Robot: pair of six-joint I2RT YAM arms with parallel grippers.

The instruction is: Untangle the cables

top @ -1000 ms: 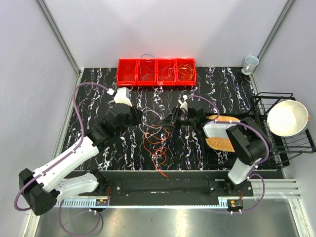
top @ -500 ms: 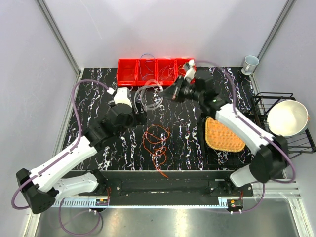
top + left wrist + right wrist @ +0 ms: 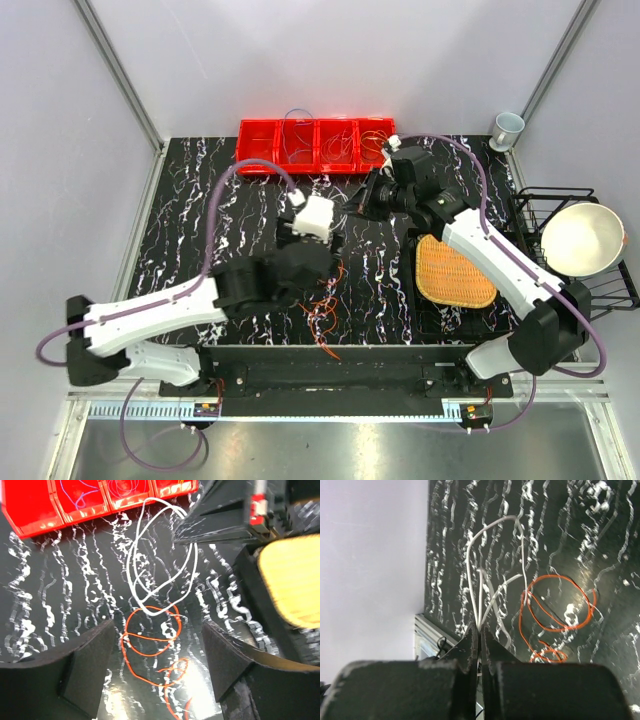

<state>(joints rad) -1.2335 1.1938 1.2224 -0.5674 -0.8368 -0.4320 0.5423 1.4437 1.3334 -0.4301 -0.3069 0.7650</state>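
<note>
My right gripper [image 3: 480, 630] is shut on a thin white cable [image 3: 490, 526], which hangs from it in long loops over the black marbled table. In the top view that gripper [image 3: 362, 200] sits just in front of the red bins. An orange cable [image 3: 152, 638] lies in small coils on the table. My left gripper [image 3: 157, 630] hovers open right above it, a finger on either side and nothing between them. The white cable [image 3: 131, 562] dangles just beyond the orange coils. Seen from above, my left arm [image 3: 300, 265] covers most of the orange cable [image 3: 325, 315].
A row of red bins [image 3: 317, 147] at the back holds sorted cables, purple-blue and orange among them. An orange woven basket [image 3: 455, 272] lies right of centre. A wire rack with a white bowl [image 3: 582, 238] stands at the right edge, a cup [image 3: 507, 128] at the back right.
My left gripper opened and swung right, coming in over the orange coils. My right gripper closed on the white cable and carried it up and back toward the bins.
</note>
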